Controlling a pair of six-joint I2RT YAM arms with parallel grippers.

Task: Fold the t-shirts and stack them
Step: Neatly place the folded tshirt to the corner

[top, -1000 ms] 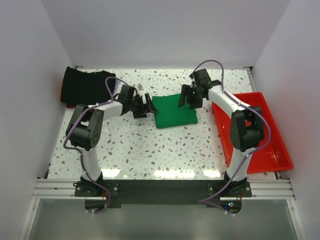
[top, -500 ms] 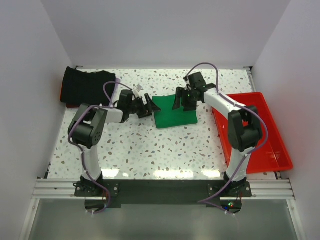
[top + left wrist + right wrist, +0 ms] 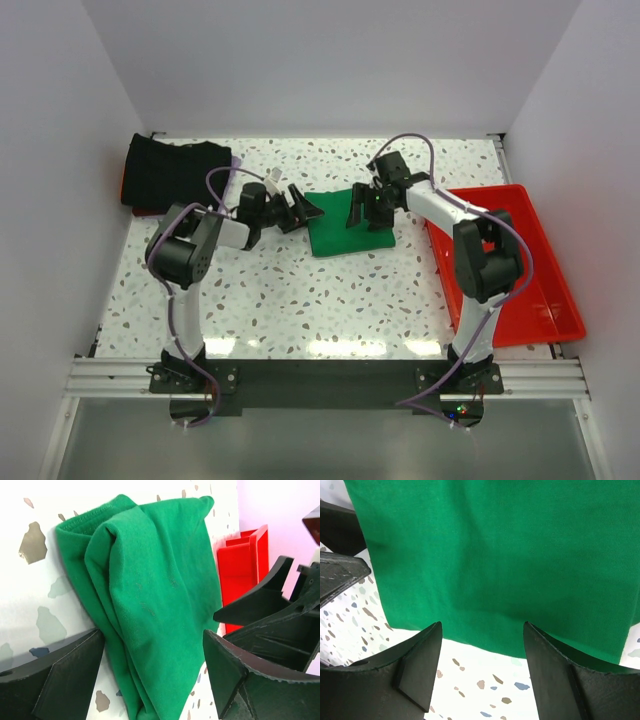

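Nearest me, both arm bases sit at the front edge of the speckled table (image 3: 300,300), and I see bare tabletop between them and the work. The red tray (image 3: 520,270) lies along the right side, running from near to mid-depth, with the right arm's elbow standing over its left rim.

Mid-table, a little right of centre, lies the green t-shirt (image 3: 345,225), folded into a compact rectangle and flat on the surface. The left gripper (image 3: 305,207) reaches in from the left, low and level, right at the shirt's left edge. In my left wrist view its jaws are spread wide, and the bunched folded edge of the green t-shirt (image 3: 150,595) lies in the gap between the fingers (image 3: 65,680). They are not closed on it. That view also shows the red tray (image 3: 240,565) beyond the shirt.

The right gripper (image 3: 362,212) comes from the far right and points down over the shirt's far-right part. My right wrist view shows its fingers (image 3: 420,665) apart, over the cloth edge where green meets table. It holds nothing.

At the far left corner sits a pile of black t-shirts (image 3: 175,172), well apart from both grippers, with a sliver of red (image 3: 125,188) showing at its left side.
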